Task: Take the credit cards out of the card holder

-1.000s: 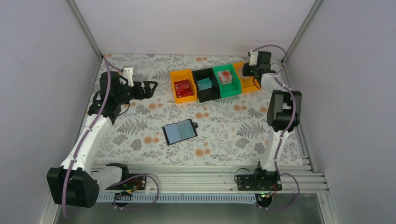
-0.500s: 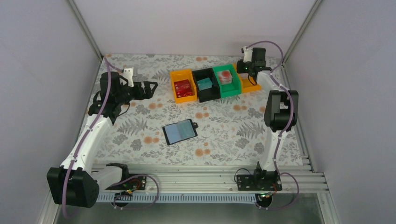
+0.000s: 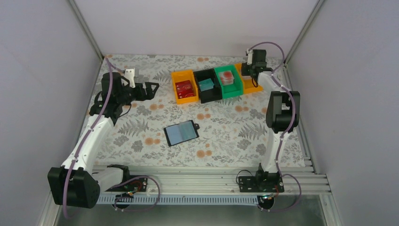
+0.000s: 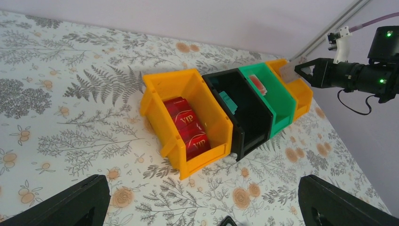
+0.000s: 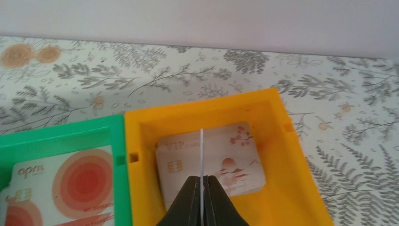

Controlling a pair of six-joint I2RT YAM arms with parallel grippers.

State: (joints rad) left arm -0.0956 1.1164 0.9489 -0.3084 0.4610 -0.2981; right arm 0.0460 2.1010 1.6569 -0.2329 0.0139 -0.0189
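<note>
The card holder (image 3: 181,133) lies open on the table's middle, its pale blue-grey inner faces up and its small black tab at the right edge. Only its corner (image 4: 228,221) shows in the left wrist view. My right gripper (image 5: 201,180) is shut on a thin credit card (image 5: 201,150), seen edge-on. It holds the card above the far-right orange bin (image 5: 291,188), over a stack of pale cards (image 5: 226,162). This gripper (image 3: 251,68) is at the back right, and also shows in the left wrist view (image 4: 306,71). My left gripper (image 3: 153,88) is open and empty, left of the bins.
A row of bins stands at the back: an orange bin (image 3: 183,96) with red VIP cards, a black bin (image 3: 210,95) with a teal card, a green bin (image 3: 231,89) with red-circle cards, then the far-right orange bin (image 3: 250,87). The enclosure walls are close to that bin.
My right gripper has turned a little with the card, over the far-right orange bin. The left arm and the card holder have not moved.
</note>
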